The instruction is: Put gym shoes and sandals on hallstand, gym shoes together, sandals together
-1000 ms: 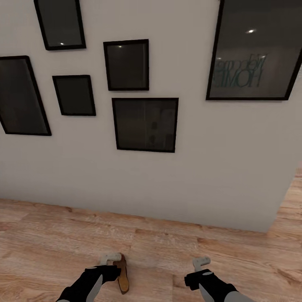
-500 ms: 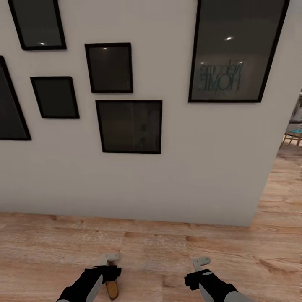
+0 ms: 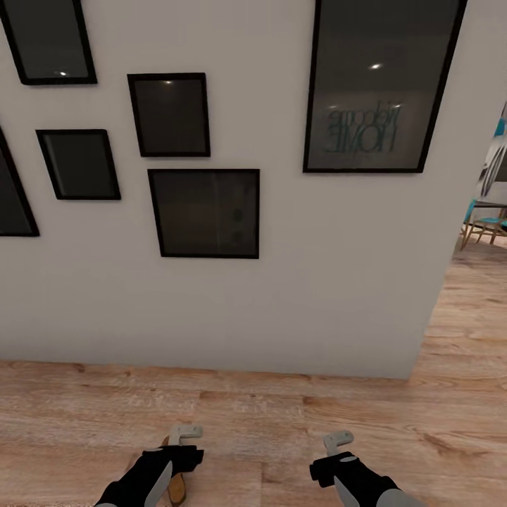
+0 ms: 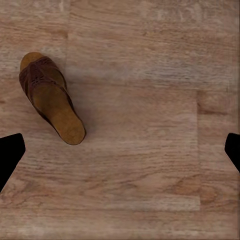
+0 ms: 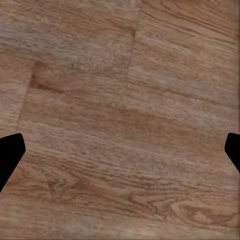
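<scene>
One brown sandal (image 4: 50, 97) with a dark strap and tan footbed lies flat on the corridor floor (image 3: 267, 415). In the head view this sandal (image 3: 176, 489) peeks out from under my left gripper (image 3: 183, 435), which hangs above it, open and holding nothing. My right gripper (image 3: 338, 441) is also open, over bare planks a little to the right. The gym shoes and the hallstand are out of view.
A white wall (image 3: 317, 282) stands close ahead, hung with several black picture frames, among them a large one (image 3: 380, 84) reading "Welcome HOME". The wall ends at a corner on the right, where the floor runs on toward a chair (image 3: 486, 225).
The camera has swung to the right, so the frames and the wall corner have shifted left in the picture. The sandal now sits lower and further under my left gripper. Both arms hold their pose.
</scene>
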Available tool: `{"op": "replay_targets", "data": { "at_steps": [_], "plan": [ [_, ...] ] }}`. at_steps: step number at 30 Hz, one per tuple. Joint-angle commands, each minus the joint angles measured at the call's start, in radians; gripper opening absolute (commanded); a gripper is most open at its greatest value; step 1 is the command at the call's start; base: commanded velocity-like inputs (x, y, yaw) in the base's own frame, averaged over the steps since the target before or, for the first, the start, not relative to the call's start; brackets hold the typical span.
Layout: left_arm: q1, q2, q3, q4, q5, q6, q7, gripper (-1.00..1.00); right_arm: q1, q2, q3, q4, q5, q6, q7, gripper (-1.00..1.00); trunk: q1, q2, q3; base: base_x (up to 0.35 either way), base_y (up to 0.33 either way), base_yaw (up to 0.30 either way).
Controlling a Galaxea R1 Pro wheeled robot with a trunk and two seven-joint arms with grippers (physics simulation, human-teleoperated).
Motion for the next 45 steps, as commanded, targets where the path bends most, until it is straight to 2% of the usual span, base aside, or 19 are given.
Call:
{"op": "replay_targets", "data": {
  "at_steps": [1,29,36,45],
  "plan": [
    [0.0,0.0,0.0,0.0,0.0,0.0,0.0,1.0,0.0,0.0,0.0,0.0,0.0,0.0,0.0,1.0,0.0,0.0,0.0,0.002,-0.075,0.142],
    [0.0,0.0,0.001,0.0,0.0,0.0,0.0,1.0,0.0,0.0,0.0,0.0,0.0,0.0,0.0,1.0,0.0,0.0,0.0,0.0,-0.013,0.253],
    [-0.001,0.0,0.001,0.0,0.0,0.0,0.0,1.0,0.0,0.0,0.0,0.001,0.0,0.0,0.0,1.0,0.0,0.0,0.0,0.019,-0.014,0.093],
    [0.0,0.0,0.001,0.0,0.0,0.0,0.0,1.0,0.0,0.0,0.0,0.0,0.0,0.0,0.001,1.0,0.0,0.0,0.0,0.183,-0.132,0.02]
  ]
}}
